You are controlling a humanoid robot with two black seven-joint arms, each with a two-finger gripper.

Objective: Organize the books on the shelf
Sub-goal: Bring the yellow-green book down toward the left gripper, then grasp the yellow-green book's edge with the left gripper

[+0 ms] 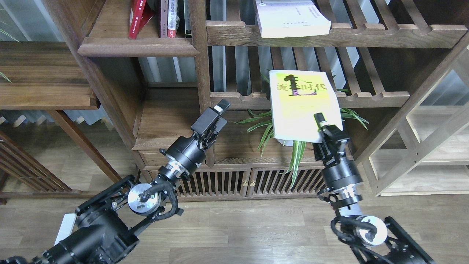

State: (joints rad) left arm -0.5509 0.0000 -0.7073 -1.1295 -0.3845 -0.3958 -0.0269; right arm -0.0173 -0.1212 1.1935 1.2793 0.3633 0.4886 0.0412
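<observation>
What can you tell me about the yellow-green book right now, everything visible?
The yellow-green book is a paperback: bright cover fading to white at its edges, black characters and a dark figure near the top. It is closed, cover facing the camera, slightly tilted. The right gripper pinches its lower right corner, holding it up before the slatted rack and a green plant.

My view's top edge cuts off the white book (pixel 293 20) and the dark red book (pixel 137 18) standing on the dark plank shelf (pixel 139 46), so I cannot read either title. Beside the red one, more spines (pixel 169 18) are cropped too and too small to read. My right gripper (pixel 322 126) covers the lower right corner of the yellow-green book (pixel 302 104); one of its fingers (pixel 319 119) shows on the cover, the other is hidden behind it. That book hides most of the pot of the plant (pixel 285 141) below it. My left gripper (pixel 217 115) is dark, its fingers indistinct.
</observation>
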